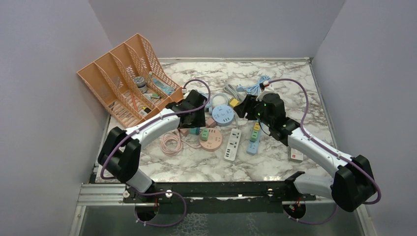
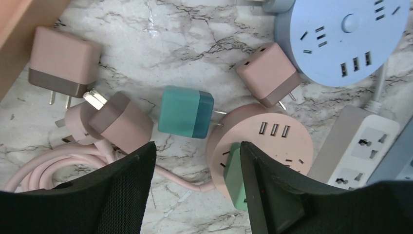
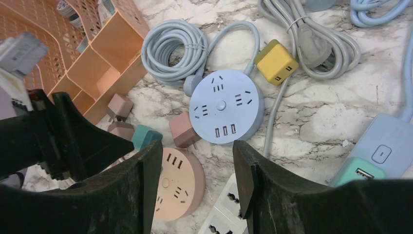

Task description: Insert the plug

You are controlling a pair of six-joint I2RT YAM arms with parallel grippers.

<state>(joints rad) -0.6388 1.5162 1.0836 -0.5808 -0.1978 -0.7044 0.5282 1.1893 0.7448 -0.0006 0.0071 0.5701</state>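
Green plug [image 2: 233,178] sits plugged into the face of the pink round power strip [image 2: 282,146], right beside the inner side of the left gripper [image 2: 196,148]'s right finger. That gripper's fingers are spread, pinching nothing. Clutter on the marble table [image 2: 195,44]: orange mesh file rack [image 1: 123,73], glossy blue round power strip [image 2: 341,34], white power strip [image 2: 358,146], 1 teal plug [image 2: 185,112] just ahead of the fingertips, and a matte pink cube plug [image 2: 268,73]. Right gripper [image 3: 197,146] hangs spread and empty too.

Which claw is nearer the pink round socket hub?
Left. The left claw hangs at the pink round socket hub's edge, one finger over it; the right claw sits farther off, beside the blue round hub.
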